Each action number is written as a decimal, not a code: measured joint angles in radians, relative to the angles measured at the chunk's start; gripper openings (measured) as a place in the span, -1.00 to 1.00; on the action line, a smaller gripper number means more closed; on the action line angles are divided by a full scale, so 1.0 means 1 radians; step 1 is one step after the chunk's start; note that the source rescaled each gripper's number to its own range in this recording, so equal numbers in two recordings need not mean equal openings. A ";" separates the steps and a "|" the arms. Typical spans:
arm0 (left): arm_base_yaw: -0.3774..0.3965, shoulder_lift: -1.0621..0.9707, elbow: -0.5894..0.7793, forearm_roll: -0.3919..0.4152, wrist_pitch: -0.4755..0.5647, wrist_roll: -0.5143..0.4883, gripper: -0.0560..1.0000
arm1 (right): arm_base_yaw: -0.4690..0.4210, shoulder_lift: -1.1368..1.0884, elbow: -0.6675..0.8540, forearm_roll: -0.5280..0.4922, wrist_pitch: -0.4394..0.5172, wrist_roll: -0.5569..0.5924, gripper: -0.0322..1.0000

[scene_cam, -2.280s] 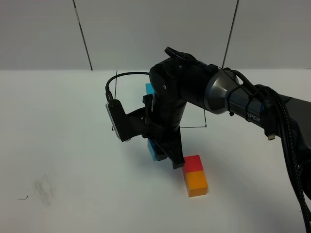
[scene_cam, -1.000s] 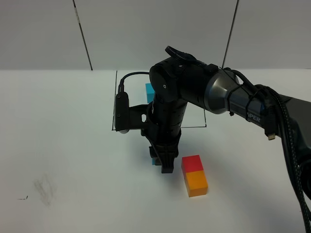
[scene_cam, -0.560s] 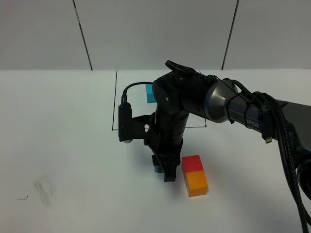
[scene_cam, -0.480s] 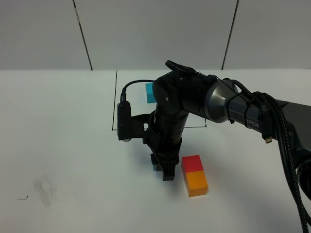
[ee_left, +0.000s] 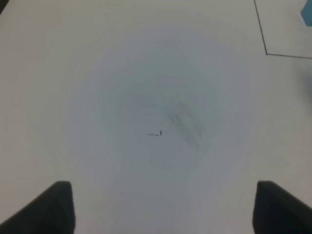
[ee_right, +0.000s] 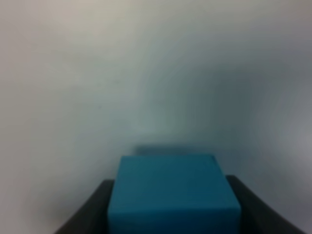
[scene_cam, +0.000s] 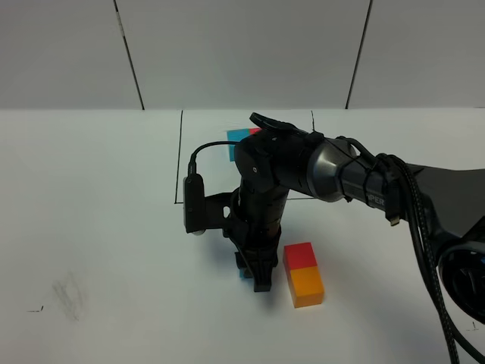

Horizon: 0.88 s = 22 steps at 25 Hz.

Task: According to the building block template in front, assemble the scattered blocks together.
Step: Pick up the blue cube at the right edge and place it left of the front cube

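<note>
Right gripper (scene_cam: 258,279) points down at the table (scene_cam: 98,227), jaws clamped on the light blue cube (ee_right: 173,192); a finger sits on each side of it. Cube is low, can't tell if it touches the table. It's just left of the red cube (scene_cam: 300,255), small gap. Orange cube (scene_cam: 305,287) touches the red one on the near side. Template (scene_cam: 237,141) sits behind, inside the black frame (scene_cam: 180,155), mostly hidden by the arm. Left gripper (ee_left: 163,207) has jaws wide apart, nothing between them.

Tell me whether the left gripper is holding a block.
No: the left gripper hangs open, with only the white table showing between its fingers.
</note>
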 joint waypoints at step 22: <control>0.000 0.000 0.000 0.000 0.000 0.000 0.33 | -0.043 0.017 0.030 0.007 -0.017 -0.017 -0.94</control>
